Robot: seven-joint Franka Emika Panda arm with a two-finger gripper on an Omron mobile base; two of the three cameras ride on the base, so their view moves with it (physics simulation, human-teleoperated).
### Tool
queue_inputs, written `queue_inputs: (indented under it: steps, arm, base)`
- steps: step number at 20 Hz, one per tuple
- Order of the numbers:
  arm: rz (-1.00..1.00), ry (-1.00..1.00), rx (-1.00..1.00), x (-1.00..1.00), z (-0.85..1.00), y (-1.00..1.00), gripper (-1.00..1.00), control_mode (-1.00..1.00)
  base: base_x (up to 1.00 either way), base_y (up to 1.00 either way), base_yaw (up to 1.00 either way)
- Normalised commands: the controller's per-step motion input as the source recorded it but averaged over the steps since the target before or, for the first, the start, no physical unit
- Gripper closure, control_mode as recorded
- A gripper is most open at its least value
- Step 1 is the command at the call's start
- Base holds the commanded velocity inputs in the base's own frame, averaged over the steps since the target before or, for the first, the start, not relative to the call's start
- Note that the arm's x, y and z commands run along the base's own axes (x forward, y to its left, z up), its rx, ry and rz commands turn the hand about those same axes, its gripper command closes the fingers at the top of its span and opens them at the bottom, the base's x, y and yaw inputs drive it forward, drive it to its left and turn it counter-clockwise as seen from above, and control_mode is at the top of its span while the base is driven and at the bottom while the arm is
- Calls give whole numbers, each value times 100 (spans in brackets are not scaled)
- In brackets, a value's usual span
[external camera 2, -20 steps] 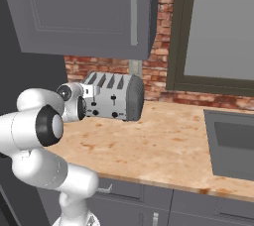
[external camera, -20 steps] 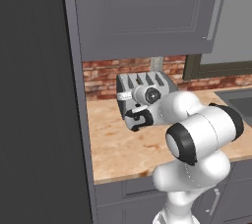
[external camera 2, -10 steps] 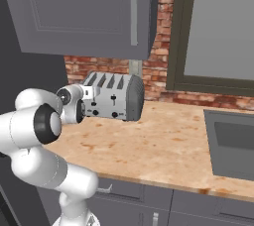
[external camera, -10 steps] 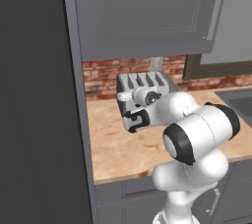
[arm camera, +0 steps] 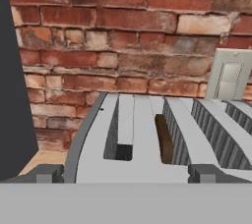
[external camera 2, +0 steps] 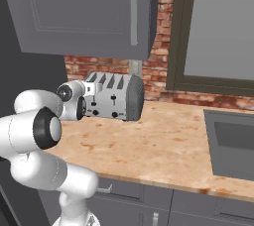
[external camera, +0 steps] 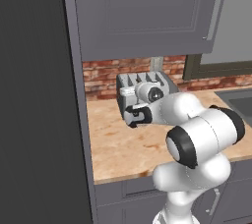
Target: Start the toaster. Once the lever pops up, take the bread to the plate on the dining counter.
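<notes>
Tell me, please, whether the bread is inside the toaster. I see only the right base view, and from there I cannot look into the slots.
Observer: Yes. In the hand view the dark brown bread stands in one slot of the toaster, the second from the left in that view.
Operator: Is the tool open or shut? The arm hides it from me.
Observer: Open. The tool has its two tips wide apart at the toaster's near end, with nothing held between them.

Even, diffuse light fills all three rendered views, with no clear source and no glare. The toaster (external camera 2: 115, 96) casts only a faint soft shadow on the counter (external camera 2: 168, 141). Textures look coarse and slightly pixelated; the hand view's brick wall (arm camera: 123, 36) appears soft.
</notes>
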Motion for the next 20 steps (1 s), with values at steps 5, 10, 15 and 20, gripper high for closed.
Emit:
queue_inputs:
  steps: [5, 10, 15, 20]
  arm:
    - [0, 3, 0, 0, 13, -26, -100, -100]
    - [0, 0, 0, 0, 1, -28, -100, -100]
    - [0, 1, 1, 0, 0, -25, -100, -100]
    - [0, 4, 0, 0, 0, -10, -100, -100]
  base:
    - [0, 0, 0]
    - [0, 0, 0]
    - [0, 0, 0]
    - [0, 0, 0]
